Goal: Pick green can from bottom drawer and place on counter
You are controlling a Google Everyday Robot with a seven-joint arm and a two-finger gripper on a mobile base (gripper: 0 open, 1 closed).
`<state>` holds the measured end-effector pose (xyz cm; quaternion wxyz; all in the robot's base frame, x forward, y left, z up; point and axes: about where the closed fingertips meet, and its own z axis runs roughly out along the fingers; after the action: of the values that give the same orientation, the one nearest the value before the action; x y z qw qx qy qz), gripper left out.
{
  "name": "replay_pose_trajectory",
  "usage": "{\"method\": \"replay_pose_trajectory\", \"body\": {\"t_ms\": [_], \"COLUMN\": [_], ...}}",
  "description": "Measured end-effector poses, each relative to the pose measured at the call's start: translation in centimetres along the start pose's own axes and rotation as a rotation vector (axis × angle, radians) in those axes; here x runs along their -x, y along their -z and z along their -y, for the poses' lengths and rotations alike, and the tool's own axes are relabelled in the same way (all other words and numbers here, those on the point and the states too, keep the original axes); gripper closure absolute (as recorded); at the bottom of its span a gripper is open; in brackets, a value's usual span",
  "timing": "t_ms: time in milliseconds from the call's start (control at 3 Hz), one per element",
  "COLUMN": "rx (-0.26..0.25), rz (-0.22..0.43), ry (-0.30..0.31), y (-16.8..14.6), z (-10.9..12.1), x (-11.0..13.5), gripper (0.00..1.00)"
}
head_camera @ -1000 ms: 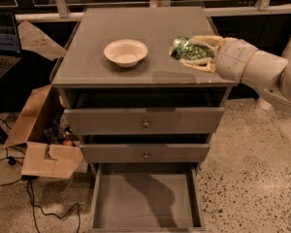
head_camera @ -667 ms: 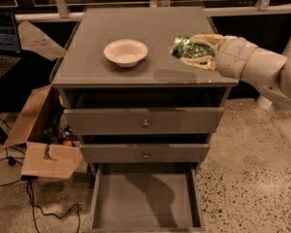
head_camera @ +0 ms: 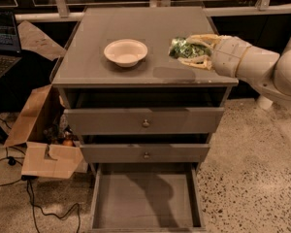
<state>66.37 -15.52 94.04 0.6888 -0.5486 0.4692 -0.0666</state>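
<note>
The green can (head_camera: 185, 48) lies on its side between the pale fingers (head_camera: 202, 62) of my gripper (head_camera: 191, 50), held a little above the right part of the grey counter (head_camera: 136, 30). The gripper is shut on the can, and the arm reaches in from the right. A dark shadow lies on the counter below the can. The bottom drawer (head_camera: 146, 200) stands pulled out at the foot of the cabinet, and nothing lies on its flat grey floor.
A cream bowl (head_camera: 125, 52) sits on the counter left of the can. Two shallower knobbed drawers (head_camera: 144, 121) are partly pulled out. An open cardboard box (head_camera: 42, 136) and cables lie on the floor at left. A laptop (head_camera: 2, 38) is at far left.
The gripper with the can has drifted slightly left over the counter. Nothing else has moved.
</note>
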Motion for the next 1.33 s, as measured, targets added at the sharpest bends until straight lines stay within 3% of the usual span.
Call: {"method": "replay_pose_trajectory", "body": {"t_ms": [667,1333], "rx": [0.016,0.062], "rz": [-0.078,-0.157], "ry": [-0.023,-0.096], "y": [-1.3,-2.0], "z": [-0.3,-2.5], "x": [-2.1,-4.3], "gripper": [1.0,1.0]}}
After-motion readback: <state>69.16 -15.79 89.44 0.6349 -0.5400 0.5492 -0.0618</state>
